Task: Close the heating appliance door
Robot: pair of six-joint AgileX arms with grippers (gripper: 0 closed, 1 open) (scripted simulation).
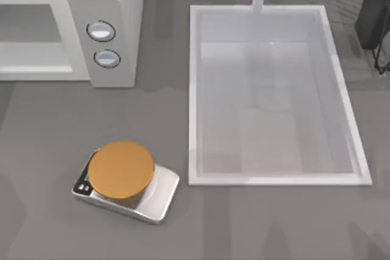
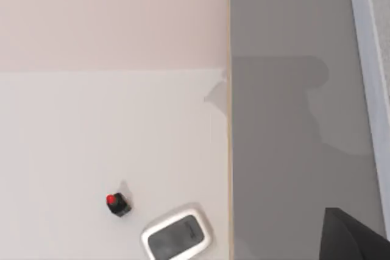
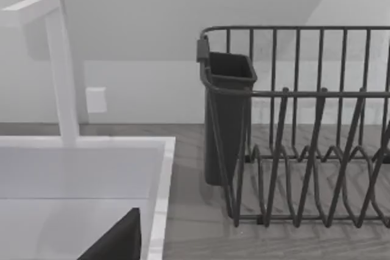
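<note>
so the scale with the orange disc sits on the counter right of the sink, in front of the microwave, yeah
Not quite. In the top view the scale sits on the counter to the left of the sink, not the right. The rest holds: it carries an orange disc and stands in front of the microwave.

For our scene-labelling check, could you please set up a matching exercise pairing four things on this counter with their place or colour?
Things:
1. heating appliance
2. scale
3. sink
4. dish rack

Descriptions:
A. dark wire, beside the sink, holding a dark cup
B. white box with two round knobs, at the top view's far left
C. silver, carrying an orange disc, near the front
D. pale rectangular basin with a white faucet behind it

Pairs: 1-B, 2-C, 3-D, 4-A
</note>
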